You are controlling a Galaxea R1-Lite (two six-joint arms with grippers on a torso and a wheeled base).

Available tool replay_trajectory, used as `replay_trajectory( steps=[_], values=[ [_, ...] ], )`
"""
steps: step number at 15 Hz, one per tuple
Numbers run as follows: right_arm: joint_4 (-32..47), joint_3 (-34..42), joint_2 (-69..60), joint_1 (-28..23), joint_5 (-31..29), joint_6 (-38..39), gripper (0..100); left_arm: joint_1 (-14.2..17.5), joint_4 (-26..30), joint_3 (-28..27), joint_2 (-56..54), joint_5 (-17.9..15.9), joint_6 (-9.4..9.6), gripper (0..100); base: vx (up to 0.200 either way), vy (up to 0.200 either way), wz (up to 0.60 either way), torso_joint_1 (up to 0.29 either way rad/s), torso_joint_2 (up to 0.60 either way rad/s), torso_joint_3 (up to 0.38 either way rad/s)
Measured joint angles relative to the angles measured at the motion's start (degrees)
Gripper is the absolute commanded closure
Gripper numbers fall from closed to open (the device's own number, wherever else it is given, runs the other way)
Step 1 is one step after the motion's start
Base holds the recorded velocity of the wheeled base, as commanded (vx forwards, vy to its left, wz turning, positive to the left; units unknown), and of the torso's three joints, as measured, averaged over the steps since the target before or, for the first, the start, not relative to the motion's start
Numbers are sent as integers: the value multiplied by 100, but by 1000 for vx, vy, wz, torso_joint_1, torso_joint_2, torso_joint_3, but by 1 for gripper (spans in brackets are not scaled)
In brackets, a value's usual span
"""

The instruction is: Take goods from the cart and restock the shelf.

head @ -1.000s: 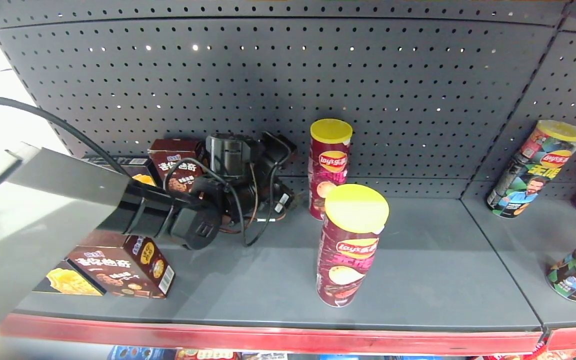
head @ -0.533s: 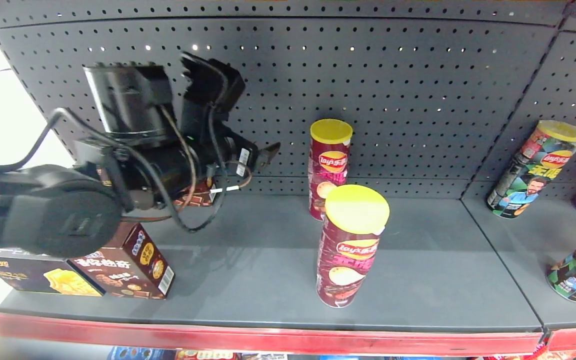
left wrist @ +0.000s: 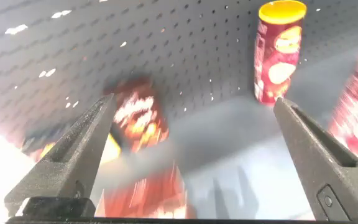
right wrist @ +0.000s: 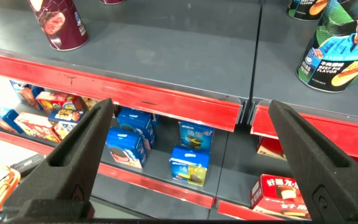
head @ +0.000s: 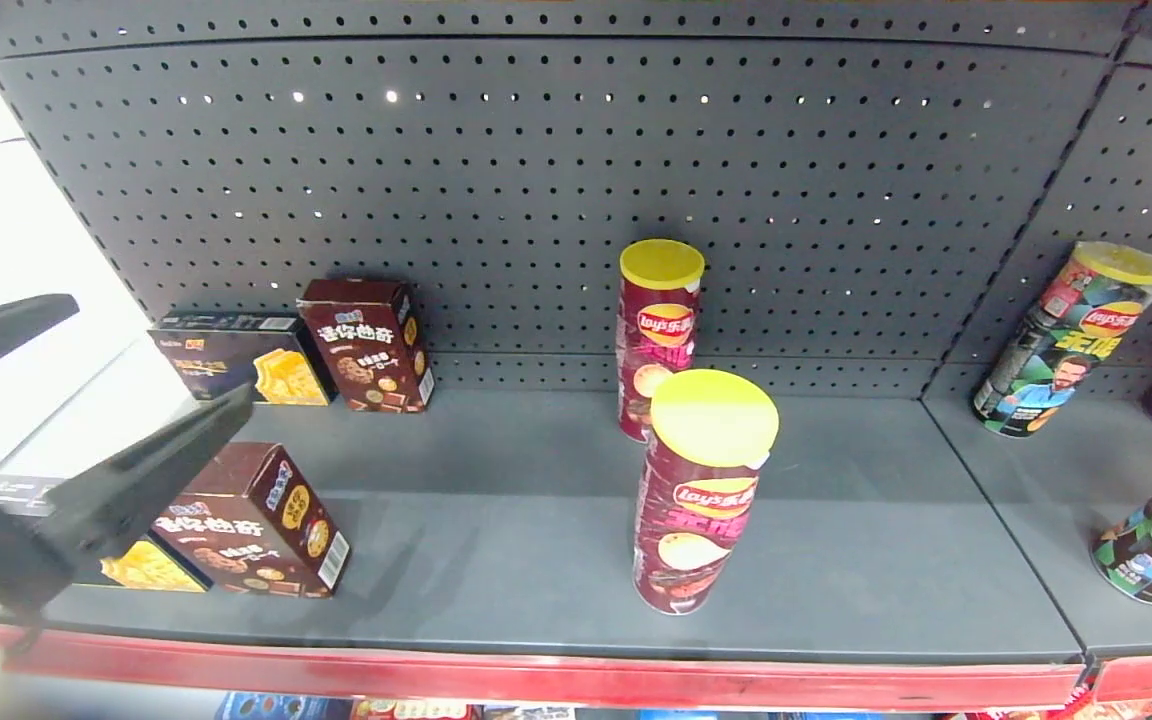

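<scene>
The brown cookie box stood upright at the back of the shelf, against the pegboard wall and just beside a dark cracker box. Near the shelf's front edge sat a second cookie box, with another dark box beside it. The left gripper hung at the shelf's left end, its 2 fingers spread wide with nothing between them. Mid-shelf, the rear chip can and the front chip can stood upright, 1 behind the other. The right gripper hung before the red shelf lip, spread and empty.
</scene>
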Motion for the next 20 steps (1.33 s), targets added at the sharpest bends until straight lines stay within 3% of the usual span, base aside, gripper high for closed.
replay_trajectory(
  steps=[3,5,7,9,10,14,16,20],
  values=[
    [0,0,0,0,0,-2,0,508,1165,755,-1921,6,-160,0,0,0,0,0,0,0],
    [0,0,0,0,0,0,0,1374,1614,1382,-2979,-148,-343,0,0,0,0,0,0,0],
    [0,0,0,0,0,-2,0,2347,1708,2216,-3755,-959,-536,0,0,0,0,0,0,0],
    [0,0,0,0,0,0,0,2804,2104,2737,-4446,-1510,-709,0,0,0,0,0,0,0],
    [0,0,0,0,0,-2,0,2898,2542,2888,-4717,-1655,-775,0,0,0,0,0,0,0],
    [0,0,0,0,0,0,0,2981,2488,3037,-5154,-1786,-925,0,0,0,0,0,0,0],
    [0,0,0,0,0,0,0,2981,2498,3048,-5218,-2035,-969,0,0,0,0,0,0,0],
    [0,0,0,0,0,-2,0,2981,2554,3048,-5244,-1619,-980,0,0,0,0,0,0,0]
  ],
)
